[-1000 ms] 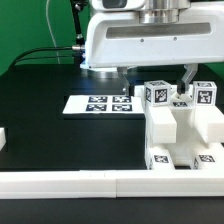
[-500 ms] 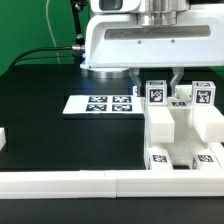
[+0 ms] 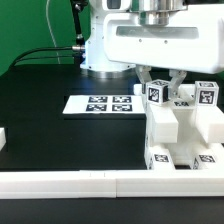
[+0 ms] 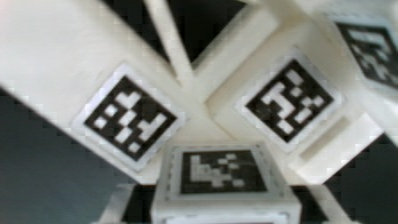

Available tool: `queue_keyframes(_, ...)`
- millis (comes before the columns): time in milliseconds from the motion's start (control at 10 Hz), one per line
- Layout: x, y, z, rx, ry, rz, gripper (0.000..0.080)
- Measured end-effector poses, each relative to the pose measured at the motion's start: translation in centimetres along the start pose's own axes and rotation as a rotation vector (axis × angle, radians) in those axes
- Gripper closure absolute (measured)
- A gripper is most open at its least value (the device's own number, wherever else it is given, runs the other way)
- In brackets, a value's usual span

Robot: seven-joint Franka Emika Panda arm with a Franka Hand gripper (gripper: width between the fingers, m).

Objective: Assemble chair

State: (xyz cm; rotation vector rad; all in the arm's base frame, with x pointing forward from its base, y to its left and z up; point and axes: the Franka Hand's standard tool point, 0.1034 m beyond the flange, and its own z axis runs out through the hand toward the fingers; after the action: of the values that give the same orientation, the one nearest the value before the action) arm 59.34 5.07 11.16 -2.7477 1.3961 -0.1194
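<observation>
The partly built chair [image 3: 182, 132] is a cluster of chunky white parts at the exterior view's right, against the front rail. Several upright posts carry black-and-white tags on top. My gripper [image 3: 160, 84] hangs over the cluster's left post [image 3: 157, 95], one finger on each side of its tagged top. The jaws are shut on it. In the wrist view that post's tagged end [image 4: 219, 172] sits between my fingers [image 4: 134, 200], which press its sides. Beyond it, two slanted white chair parts [image 4: 134, 110] show their tags. My gripper [image 4: 217, 205] is mostly cut off by the frame edge.
The marker board [image 3: 100, 103] lies flat on the black table left of the chair. A long white border rail [image 3: 70, 181] runs along the front edge. A small white piece [image 3: 3, 140] sits at the far left. Green backdrop and cables are behind.
The jaws have come together from wide open onto the left tagged post. The arm's white hand has turned, staying nearly in place. The chair parts have hardly moved.
</observation>
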Motion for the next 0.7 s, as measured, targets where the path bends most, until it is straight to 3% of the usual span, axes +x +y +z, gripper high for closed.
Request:
queue_keyframes(200,0.12,0.19,0.16,0.026,-0.005,0.239,0.0525)
queue_keyframes(400,0.10,0.30,0.25,0.033,-0.011,0.298,0.0525)
queue_keyframes(700,0.40,0.63,0.23,0.021,-0.021,0.122,0.0191)
